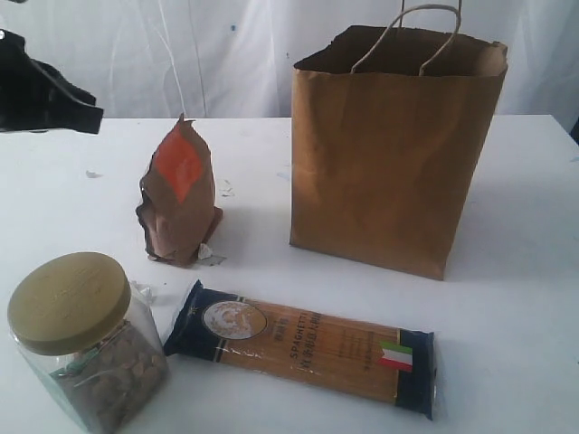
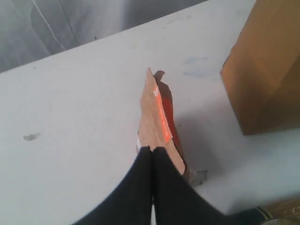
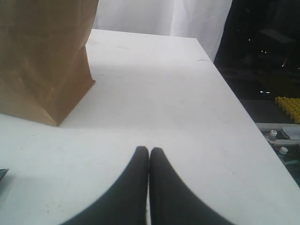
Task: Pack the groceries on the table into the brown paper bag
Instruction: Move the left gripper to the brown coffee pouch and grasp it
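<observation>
Exterior view: the brown paper bag (image 1: pixel 389 154) stands upright and open-mouthed on the table (image 1: pixel 516 298), with no groceries visible inside it. The orange-labelled pouch (image 1: pixel 179 194) stands near its left side. The spaghetti pack (image 1: pixel 303 348) lies flat in front, and a clear jar (image 1: pixel 86 348) sits at the near left corner. A black part of the left arm (image 1: pixel 45 99) hangs high at the left, well apart from the pouch.

Left wrist view: the left gripper (image 2: pixel 151 150) has its fingers pressed together on nothing and points along the pouch's thin top edge. The pouch looks like the first pick. The fingers should spread before descending, straddle the crimped top across its thin side, clamp firmly, then lift clear of the bag's rim.

Right wrist view: the right gripper (image 3: pixel 149 151) is likewise clenched and empty, over bare table beside the bag, which it could steady.
</observation>
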